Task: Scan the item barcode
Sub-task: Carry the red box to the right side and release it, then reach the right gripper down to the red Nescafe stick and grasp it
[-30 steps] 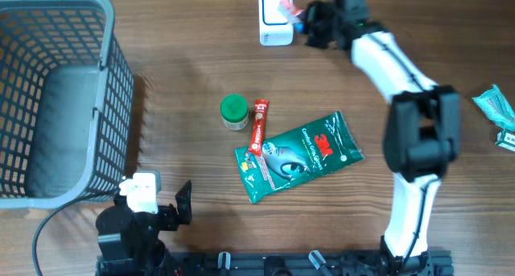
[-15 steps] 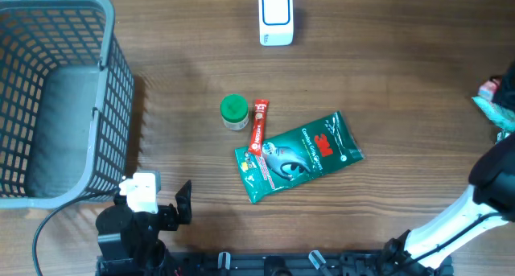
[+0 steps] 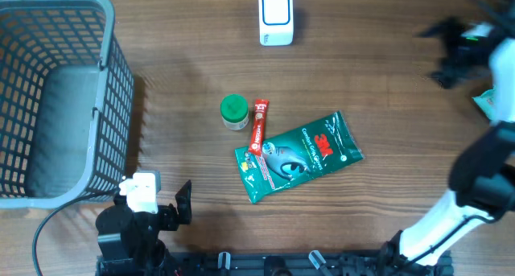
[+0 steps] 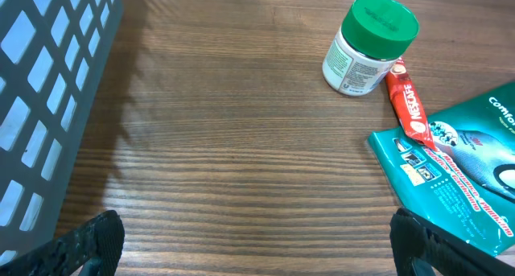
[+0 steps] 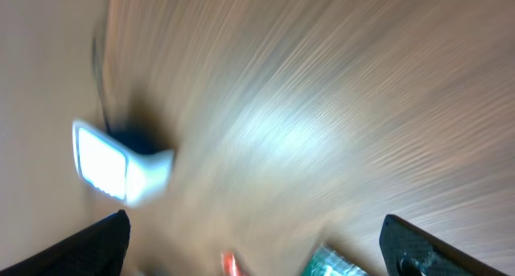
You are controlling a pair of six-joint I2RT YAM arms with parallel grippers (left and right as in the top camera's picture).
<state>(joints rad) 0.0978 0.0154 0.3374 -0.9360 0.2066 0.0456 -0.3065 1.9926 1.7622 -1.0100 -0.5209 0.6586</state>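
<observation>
Far to the left of the green 3M packet (image 3: 299,155), and well apart from it, a grey wire basket (image 3: 121,99) stands on the wooden table (image 3: 185,51). The left gripper (image 4: 261,248) sits down and left of the packet, by the basket's near corner. Its fingers are spread wide and hold nothing.

Just up and left of the packet stands a green-lidded jar (image 3: 233,111), upright. A red Nescafe stick (image 3: 259,125) lies between jar and packet. Its upper end is right against the jar and its lower end meets the packet's left corner.

The scanner (image 3: 276,18), a white box with a blue-rimmed window, stands well above the packet at the far edge, with only bare wood between the two.

Up and to the right of the packet, the right gripper (image 5: 261,244) hangs over the table, blurred, with its fingers released wide and empty. The right arm (image 3: 483,171) rises along the table's right side. A teal wrapper (image 3: 485,103) lies at that edge, far right of the packet, partly hidden behind the arm.
</observation>
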